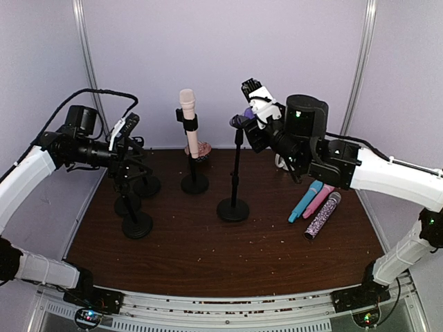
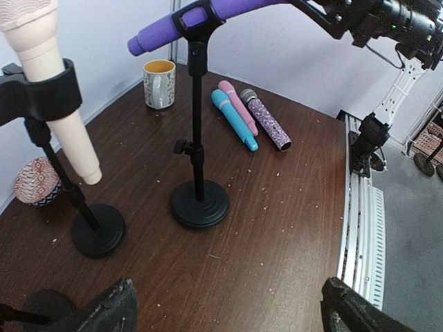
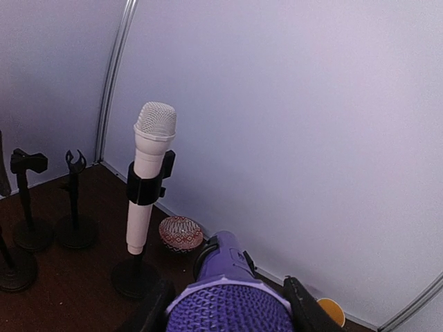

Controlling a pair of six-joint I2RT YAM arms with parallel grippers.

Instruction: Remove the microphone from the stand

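The purple microphone [image 1: 241, 119] lies tilted in the clip of the middle black stand [image 1: 234, 207]. In the left wrist view the microphone [image 2: 201, 21] sits in the clip atop the stand [image 2: 200, 203]. My right gripper [image 1: 255, 111] is at its head end. In the right wrist view the mesh head [image 3: 228, 308] fills the gap between the fingers [image 3: 156, 308], which press on both sides; the gripper [image 3: 230, 317] is shut on it. My left gripper [image 2: 228, 311] hangs wide open over the empty stands at the left of the table, holding nothing.
A cream microphone [image 1: 187, 114] stands upright in a second stand [image 1: 194, 183]. Empty stands [image 1: 137, 225] crowd under the left arm. Blue [image 1: 304, 200], pink [image 1: 318, 200] and glitter [image 1: 322, 215] microphones lie at right. A mug [image 2: 159, 83] and patterned bowl [image 2: 36, 181] sit by the back wall.
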